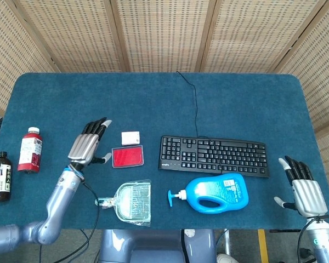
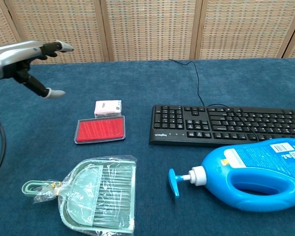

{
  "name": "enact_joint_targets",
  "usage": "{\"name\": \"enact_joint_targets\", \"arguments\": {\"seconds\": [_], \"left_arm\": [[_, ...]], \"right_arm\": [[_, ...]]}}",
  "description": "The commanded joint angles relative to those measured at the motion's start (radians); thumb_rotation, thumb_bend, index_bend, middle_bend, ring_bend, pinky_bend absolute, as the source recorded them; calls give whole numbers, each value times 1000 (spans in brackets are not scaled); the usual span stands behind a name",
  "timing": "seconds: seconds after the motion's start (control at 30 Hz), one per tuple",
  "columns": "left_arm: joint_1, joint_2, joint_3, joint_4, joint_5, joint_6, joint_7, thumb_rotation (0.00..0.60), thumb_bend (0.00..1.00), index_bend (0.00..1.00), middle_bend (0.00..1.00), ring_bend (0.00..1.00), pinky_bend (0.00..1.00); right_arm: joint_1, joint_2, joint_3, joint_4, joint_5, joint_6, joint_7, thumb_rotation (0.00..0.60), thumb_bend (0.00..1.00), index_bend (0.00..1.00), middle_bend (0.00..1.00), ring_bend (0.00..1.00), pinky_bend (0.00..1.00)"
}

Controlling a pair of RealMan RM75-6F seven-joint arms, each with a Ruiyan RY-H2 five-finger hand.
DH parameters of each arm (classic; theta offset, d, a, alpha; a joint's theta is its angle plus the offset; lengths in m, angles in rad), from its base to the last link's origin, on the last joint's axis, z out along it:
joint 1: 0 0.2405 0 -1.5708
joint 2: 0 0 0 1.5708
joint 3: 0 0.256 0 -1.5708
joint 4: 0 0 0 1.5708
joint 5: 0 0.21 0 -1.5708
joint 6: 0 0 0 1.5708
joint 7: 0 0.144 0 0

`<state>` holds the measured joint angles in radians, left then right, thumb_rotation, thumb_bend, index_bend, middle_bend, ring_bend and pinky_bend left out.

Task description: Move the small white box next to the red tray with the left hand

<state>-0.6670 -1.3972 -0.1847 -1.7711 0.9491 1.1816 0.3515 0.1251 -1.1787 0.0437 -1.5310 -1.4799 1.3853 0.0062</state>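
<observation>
At the far left edge of the worktop (image 1: 55,98) stand a dark bottle (image 1: 0,176) and a red bottle (image 1: 30,149), well apart from the action. Next comes the left hand (image 1: 88,144), raised over the cloth to the left of the red tray (image 1: 127,156), its fingers spread and nothing in its grasp; in the chest view it hangs high at the left edge, clear of everything.

The small white box (image 1: 130,137) lies flat on the worktop just beyond the far edge of the red tray, close enough that the two look to be touching or nearly so; the chest view shows the same, the box sitting at the tray's far side. Judged from that, the move itself appears done: the box rests beside the tray and the hand has let go. What seems left is only for the arm to clear away.

Nearer the camera lies a green dustpan set in plastic wrap (image 1: 130,203). To the right are a black keyboard (image 1: 214,155) and a blue pump bottle (image 1: 214,193) on its side. At the far right the right hand (image 1: 304,189) sits with fingers extended, holding nothing.
</observation>
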Motion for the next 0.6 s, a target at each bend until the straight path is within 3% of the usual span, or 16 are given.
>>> {"name": "enact_joint_targets", "arguments": {"seconds": [0.03,0.13,0.33,0.6], "left_arm": [[127,50,130,-41,182,165,-8,600,290,0,0,0,0],[204,36,204,6,282,268,5,600,288,0,0,0,0],[334,16,294,126,367,413,44,600,279,0,0,0,0],[414,39,322,185,403,463,49,600,260,0,0,0,0]], "right_arm": [[-5,-3,0,-4,-6,14,-12,600,0,7,0,0,0],[-9,-6,1,-5,-7,24,-25,600,0,7,0,0,0],[-12,-14,5,-2,-10,40,-44,600,0,7,0,0,0],[-17,-42,18,20,-9,73,-96,600,0,6,0,0,0]]}}
